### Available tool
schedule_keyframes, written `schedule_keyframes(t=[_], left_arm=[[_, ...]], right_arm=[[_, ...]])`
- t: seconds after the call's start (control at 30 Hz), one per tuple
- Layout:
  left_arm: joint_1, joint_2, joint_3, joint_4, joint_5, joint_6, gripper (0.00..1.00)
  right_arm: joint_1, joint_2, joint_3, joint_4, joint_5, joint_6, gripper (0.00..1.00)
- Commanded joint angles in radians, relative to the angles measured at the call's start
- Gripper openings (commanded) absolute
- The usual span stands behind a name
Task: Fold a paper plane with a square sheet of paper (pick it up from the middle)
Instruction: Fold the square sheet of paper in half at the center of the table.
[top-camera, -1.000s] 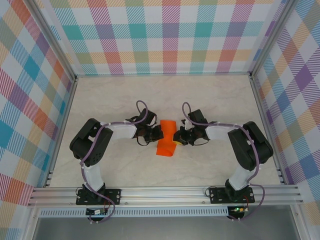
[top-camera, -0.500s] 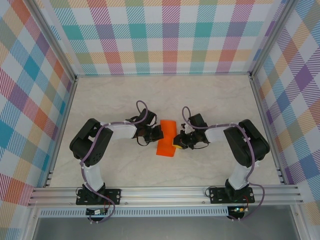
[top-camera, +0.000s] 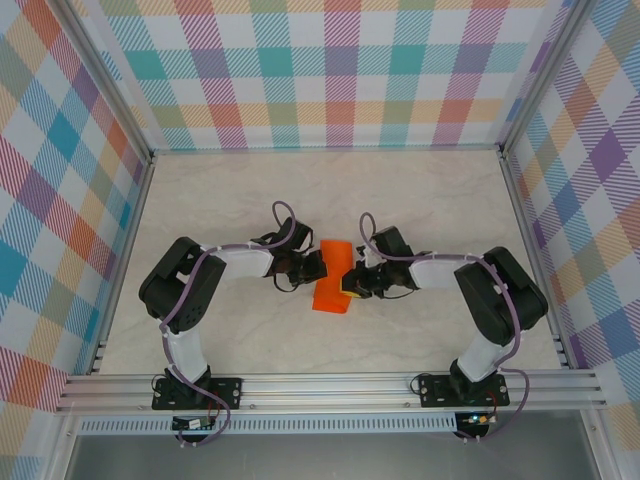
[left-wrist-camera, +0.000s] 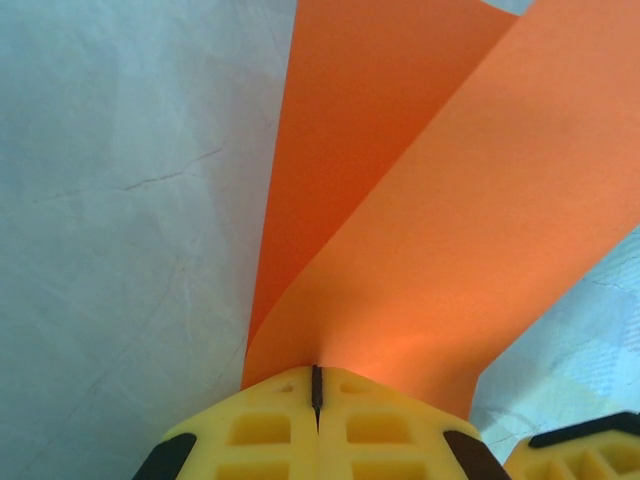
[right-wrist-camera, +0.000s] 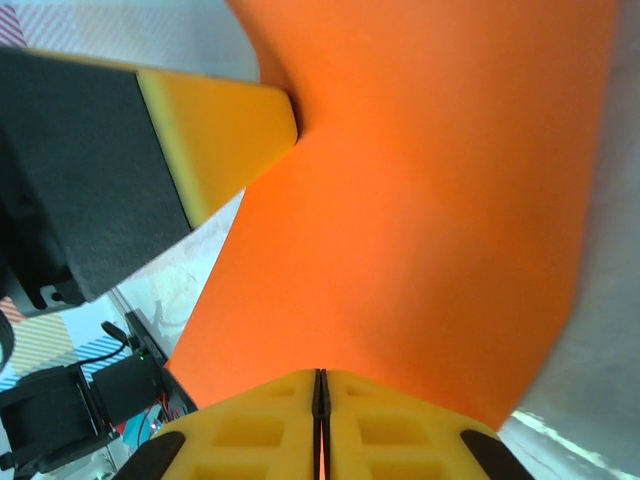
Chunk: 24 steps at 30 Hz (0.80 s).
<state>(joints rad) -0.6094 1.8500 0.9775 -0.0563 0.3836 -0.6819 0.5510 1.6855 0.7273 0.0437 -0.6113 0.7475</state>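
- Your left gripper is clamped on the orange paper. Its yellow fingers are pressed together, and two layers fan up from the seam between them.
- Your right gripper is likewise closed on the opposite edge. One left finger touches the sheet at 10 o'clock in the right wrist view.
- The paper plane is a curled, folded orange strip, not yet a dart. It sits mid-tabletop and runs from 12 to 6 o'clock, with the left gripper at its 9 o'clock and the right at its 3 o'clock.
- This looks like a creasing step. Keep the left wrist still and move the right one along the paper to press the crease.
- Avoid pulling outward, since thin pinches like these could slip or tear the paper.
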Motion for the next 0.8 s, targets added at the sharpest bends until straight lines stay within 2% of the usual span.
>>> schedule_keyframes(t=[0.0, 0.37, 0.53, 0.77], left_arm=[[-0.015, 0.011, -0.035, -0.066, -0.030, 0.023, 0.00], [-0.015, 0.014, -0.030, -0.070, -0.027, 0.031, 0.00], [-0.014, 0.012, -0.026, -0.081, -0.031, 0.038, 0.00], [-0.015, 0.011, -0.033, -0.077, -0.029, 0.035, 0.00]], right_arm=[[0.016, 0.001, -0.024, -0.009, 0.035, -0.017, 0.10], [0.017, 0.043, -0.112, 0.052, 0.077, -0.023, 0.09], [0.017, -0.042, -0.093, 0.019, 0.053, -0.030, 0.09], [0.030, -0.083, -0.116, 0.083, 0.001, -0.005, 0.10]])
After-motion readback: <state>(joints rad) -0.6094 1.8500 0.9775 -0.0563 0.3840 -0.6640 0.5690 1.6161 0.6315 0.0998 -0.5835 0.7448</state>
